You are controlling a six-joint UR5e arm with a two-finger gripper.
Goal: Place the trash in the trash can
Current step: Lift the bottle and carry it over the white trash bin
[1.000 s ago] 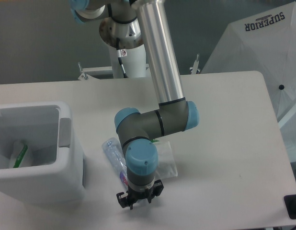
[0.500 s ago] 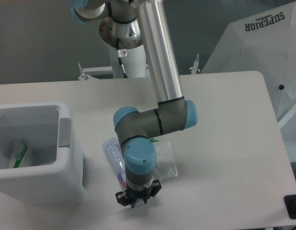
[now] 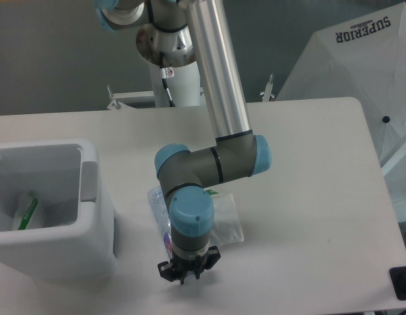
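A crushed clear plastic bottle (image 3: 157, 205) with a red label lies on the table right of the trash can (image 3: 91, 197). My arm's wrist covers most of it. A flat translucent bag (image 3: 228, 223) with a green strip lies just right of the wrist. My gripper (image 3: 185, 274) points straight down at the bottle's near end, close to the table. Its fingers show below the wrist, fairly close together. Inside the white bin lies another piece of trash with a green strip (image 3: 27, 213).
A large white fabric printed "SUPERIOR" (image 3: 351, 59) stands off the table's far right corner. A black object (image 3: 401, 283) sits at the right edge near the front. The robot base (image 3: 167, 46) is behind the table.
The wrist and gripper have barely moved. The bag and the bin have not moved.
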